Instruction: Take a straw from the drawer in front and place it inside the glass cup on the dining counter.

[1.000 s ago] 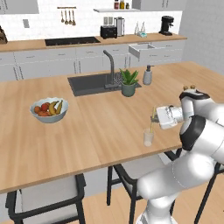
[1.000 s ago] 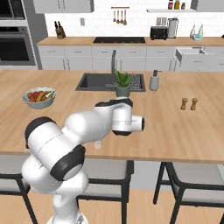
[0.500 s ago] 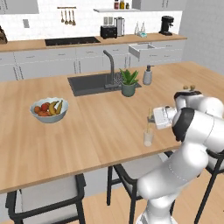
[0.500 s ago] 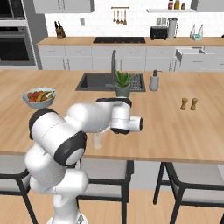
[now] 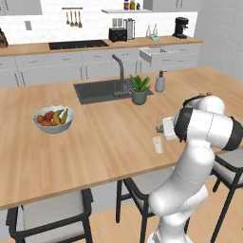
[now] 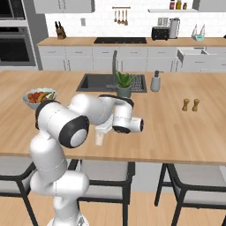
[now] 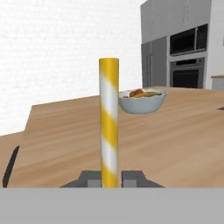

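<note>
Hand view shows the straw (image 7: 109, 122), striped yellow and white, standing upright between the two dark fingertips (image 7: 89, 179) of the hand (image 7: 109, 179), pinched close on both sides, so held narrow on the straw. Beyond it, the fruit bowl (image 7: 142, 100) on the light-wood surface (image 7: 61, 131). Left base view puts the hand (image 5: 167, 128) low over the near edge of the dining counter (image 5: 109, 137), with the glass cup (image 5: 157, 144) just beside and below it, and a thin pale tip of the straw (image 5: 159, 123) rising above the cup. Right base view has the glass cup (image 6: 100, 137) standing at the surface's near edge, just under the arm's wrist. Drawer (image 5: 156, 53) hangs open at the far wall, well apart from all this. By the look of things: fetch done, carry done, straw brought to the cup. The lower end already sits inside the cup. Left to do, as judged: let go, and draw back without tipping the cup.
</note>
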